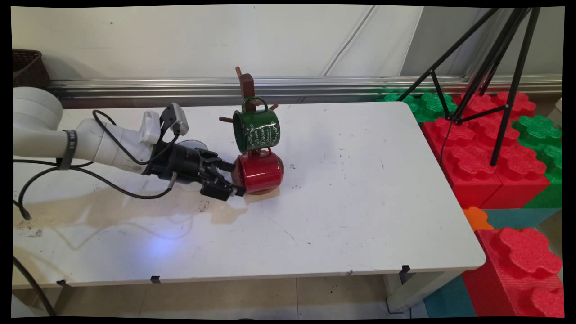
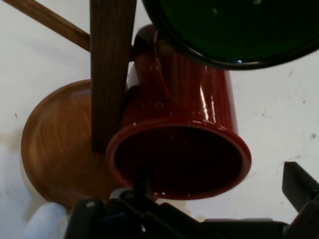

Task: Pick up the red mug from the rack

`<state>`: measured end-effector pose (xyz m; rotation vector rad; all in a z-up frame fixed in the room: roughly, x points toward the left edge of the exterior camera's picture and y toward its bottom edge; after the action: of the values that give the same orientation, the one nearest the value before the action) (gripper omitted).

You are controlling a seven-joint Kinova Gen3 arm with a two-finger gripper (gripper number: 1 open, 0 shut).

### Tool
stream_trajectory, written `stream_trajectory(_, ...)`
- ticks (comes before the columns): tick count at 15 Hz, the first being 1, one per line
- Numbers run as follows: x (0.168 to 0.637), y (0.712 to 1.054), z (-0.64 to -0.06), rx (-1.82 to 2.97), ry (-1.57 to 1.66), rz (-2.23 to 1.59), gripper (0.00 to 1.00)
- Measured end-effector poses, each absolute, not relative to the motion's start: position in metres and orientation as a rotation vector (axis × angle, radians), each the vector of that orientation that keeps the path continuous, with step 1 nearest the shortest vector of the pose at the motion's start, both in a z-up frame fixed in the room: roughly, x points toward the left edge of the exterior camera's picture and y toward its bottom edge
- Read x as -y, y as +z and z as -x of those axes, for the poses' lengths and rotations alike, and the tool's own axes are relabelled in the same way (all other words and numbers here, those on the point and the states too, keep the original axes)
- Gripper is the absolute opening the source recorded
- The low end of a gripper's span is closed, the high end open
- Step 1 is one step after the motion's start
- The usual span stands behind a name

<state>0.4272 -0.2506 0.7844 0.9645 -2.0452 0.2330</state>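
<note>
Red mug (image 1: 260,172) hangs low on the wooden mug tree (image 1: 247,90) at mid frame, mouth facing your gripper (image 1: 227,179) (its fingers look spread wide at the rim). Above it hangs a green mug (image 1: 256,128).

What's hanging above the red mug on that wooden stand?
A green mug hangs directly above the red mug on the wooden stand. The stand's round base is partly covered by the red mug.

We see a white worktop (image 1: 360,202) with small dark marks; directly on it stands the round wooden base (image 2: 55,149) of a mug stand (image 1: 246,90).
</note>
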Motion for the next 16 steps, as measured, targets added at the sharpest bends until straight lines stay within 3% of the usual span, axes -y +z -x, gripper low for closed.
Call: stream_trajectory(16,0.253,0.772,-0.421,1.984,0.249,-0.993,1.00)
